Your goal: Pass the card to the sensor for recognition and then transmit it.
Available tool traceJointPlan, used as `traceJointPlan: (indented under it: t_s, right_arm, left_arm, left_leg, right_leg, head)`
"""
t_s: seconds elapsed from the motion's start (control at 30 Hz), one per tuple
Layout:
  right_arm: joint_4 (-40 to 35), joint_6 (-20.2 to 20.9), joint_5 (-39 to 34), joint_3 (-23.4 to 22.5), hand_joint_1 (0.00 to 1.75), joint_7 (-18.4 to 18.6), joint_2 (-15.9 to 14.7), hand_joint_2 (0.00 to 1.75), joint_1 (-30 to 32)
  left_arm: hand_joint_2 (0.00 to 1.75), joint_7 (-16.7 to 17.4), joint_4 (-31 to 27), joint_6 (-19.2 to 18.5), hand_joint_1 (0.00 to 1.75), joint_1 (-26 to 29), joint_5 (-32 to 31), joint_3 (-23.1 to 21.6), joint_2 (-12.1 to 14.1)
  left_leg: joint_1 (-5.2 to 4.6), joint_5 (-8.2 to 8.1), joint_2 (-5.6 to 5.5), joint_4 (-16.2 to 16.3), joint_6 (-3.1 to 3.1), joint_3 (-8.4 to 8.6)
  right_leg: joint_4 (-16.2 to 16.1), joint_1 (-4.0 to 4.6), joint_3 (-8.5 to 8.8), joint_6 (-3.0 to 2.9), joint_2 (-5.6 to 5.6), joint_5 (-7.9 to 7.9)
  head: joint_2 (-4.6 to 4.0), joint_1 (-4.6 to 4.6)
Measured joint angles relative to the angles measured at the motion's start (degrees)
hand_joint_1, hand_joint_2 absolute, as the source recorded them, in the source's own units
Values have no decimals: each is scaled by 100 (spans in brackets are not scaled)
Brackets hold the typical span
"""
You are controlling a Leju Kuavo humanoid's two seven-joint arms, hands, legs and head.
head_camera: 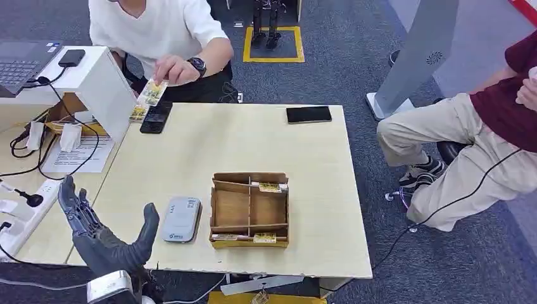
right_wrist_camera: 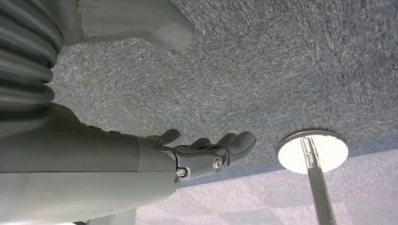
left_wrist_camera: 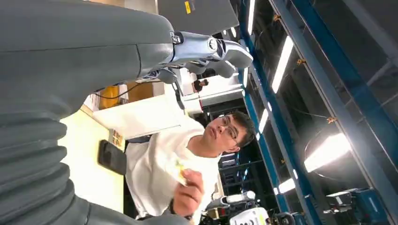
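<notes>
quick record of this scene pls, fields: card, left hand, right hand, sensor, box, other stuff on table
card: held by a person's hand over the far left table edge, card not yet with the robot
left hand: left hand raised, fingers apart, holding nothing
right hand: right hand hangs over carpet, holding nothing
sensor: grey device beside the box
box: wooden divided box, cards in its slots
other: two black phones

Phones: you have one black phone (head_camera: pixel 308 114) flat at the table's far edge, another black phone (head_camera: pixel 156 118) near the far left corner.
Laptop: an open laptop (head_camera: pixel 22 62) sits on the white stand at left.
Power strip: a white power strip (head_camera: pixel 25 212) lies on the left desk.
Seated person: beige trousers (head_camera: pixel 437 158) to your right.
</notes>
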Motion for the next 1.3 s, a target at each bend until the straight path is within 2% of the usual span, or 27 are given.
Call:
traceJointPlan:
  t_s: [0.07,0.1,0.13,0.23,0.3,0.4,0.73,0.77,0.8,0.83,0.97,1.07,1.1,1.2,1.23,1.3]
  right_arm:
    - [0,0,0,0,0,0,0,175,0]
    - [0,0,0,0,0,0,0,175,0]
    - [0,0,0,0,0,0,0,175,0]
    - [0,0,-2,0,0,0,0,175,0]
    - [0,0,-4,0,0,0,0,175,0]
    - [0,0,-13,0,0,0,0,175,0]
    - [0,0,-22,0,0,0,0,175,0]
    - [2,0,-20,0,0,0,0,175,0]
    - [2,0,-22,0,0,0,0,175,0]
    - [2,0,-20,0,0,0,0,175,0]
    - [4,0,76,0,0,-9,0,175,0]
    - [44,0,264,0,0,-26,-13,175,-4]
    - [68,0,333,0,0,-28,-22,175,-10]
    - [133,0,474,0,0,-28,-39,175,-27]
    - [146,0,501,0,0,-28,-44,175,-30]
    - [177,0,562,2,0,-57,-52,175,-31]
  left_arm:
    - [175,0,0,0,31,0,0,0,0]
    - [175,0,2,0,84,0,0,0,0]
    - [175,0,2,0,152,0,0,0,0]
    - [175,0,4,0,148,0,-2,0,0]
    - [175,0,4,0,119,0,-7,0,0]
    - [175,0,4,0,101,0,-9,0,0]
    - [175,0,7,0,101,0,-13,2,0]
    - [175,0,7,0,72,0,-13,2,0]
    - [175,0,7,0,17,0,-13,4,0]
    - [175,0,7,0,0,0,-15,4,0]
    - [175,10,26,0,0,0,-179,50,-9]
    - [175,190,188,0,0,-86,-737,192,-17]
    - [0,206,274,0,0,-177,-978,282,-22]
    - [0,229,546,0,0,-440,-1453,631,-35]
    - [175,227,655,0,0,-548,-1534,784,-39]
    - [175,158,754,0,0,-664,-1721,963,-57]
  left_leg:
    - [0,0,0,0,0,0]
    - [0,0,0,0,0,0]
    - [0,0,0,0,0,0]
    - [0,0,0,0,0,0]
    - [0,0,0,0,0,0]
    - [0,0,0,0,0,0]
    - [0,0,0,0,0,0]
    - [0,0,0,0,0,0]
    - [0,0,0,0,0,0]
    - [0,0,0,0,0,0]
    - [0,0,0,0,0,1]
    - [0,0,0,0,0,2]
    - [0,1,0,0,0,2]
    - [0,2,1,0,-2,5]
    - [1,4,1,0,-1,5]
    - [1,4,1,0,-1,6]
  right_leg:
    - [0,0,0,0,0,0]
    - [0,0,0,0,0,0]
    - [0,0,0,0,0,0]
    - [0,0,0,0,0,0]
    - [0,0,0,0,0,0]
    - [0,0,0,0,0,0]
    - [0,0,0,0,0,0]
    - [0,0,0,0,0,0]
    - [0,0,0,0,0,0]
    - [0,0,0,0,0,0]
    - [0,0,-1,0,0,0]
    - [0,0,-1,0,0,0]
    - [0,0,0,0,0,0]
    - [0,0,0,0,3,3]
    - [0,1,1,-1,3,3]
    - [0,1,1,-2,3,4]
  head:
    - [0,0]
    - [0,0]
    - [0,0]
    - [0,0]
    - [0,0]
    - [0,0]
    - [0,0]
    - [0,0]
    - [0,0]
    - [0,0]
    - [0,0]
    - [0,0]
    - [-2,0]
    - [-2,-2]
    - [0,0]
    - [0,0]
